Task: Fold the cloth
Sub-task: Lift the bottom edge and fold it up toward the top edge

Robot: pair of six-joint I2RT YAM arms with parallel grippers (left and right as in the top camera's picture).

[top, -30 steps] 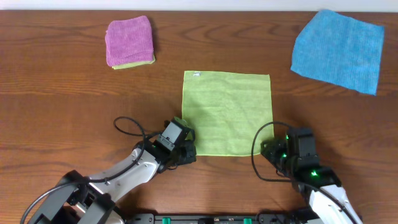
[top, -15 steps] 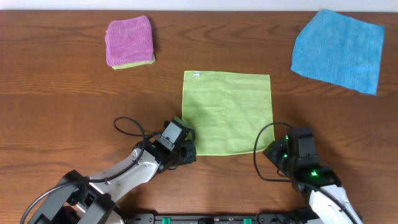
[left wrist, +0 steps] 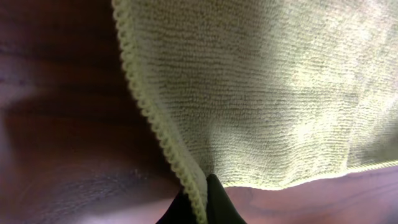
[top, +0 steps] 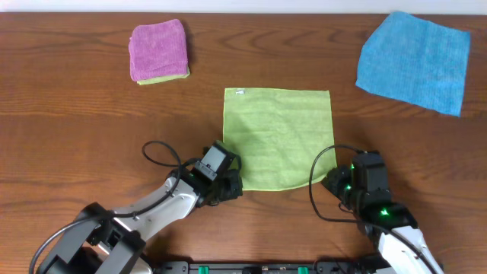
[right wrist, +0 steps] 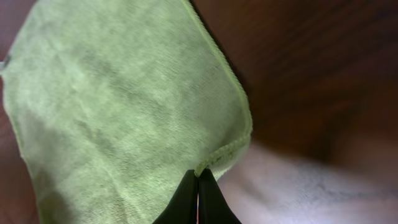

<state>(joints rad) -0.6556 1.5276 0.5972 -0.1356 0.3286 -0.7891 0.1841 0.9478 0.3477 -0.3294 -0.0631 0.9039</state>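
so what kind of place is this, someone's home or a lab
Most likely a robot lab bench, not a home: a wooden table, the left gripper and right gripper each pinching a near corner of the lime cloth, plus a blue cloth and a pinkish-purple folded cloth set apart.

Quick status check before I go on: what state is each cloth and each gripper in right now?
lime cloth: spread flat, not yet folded, both near corners pinched.
left gripper: shut on the lime cloth's near left corner.
right gripper: shut on its near right corner.
blue cloth: spread open, apart from both grippers.
pinkish-purple cloth: folded, a yellow-green layer showing under it.
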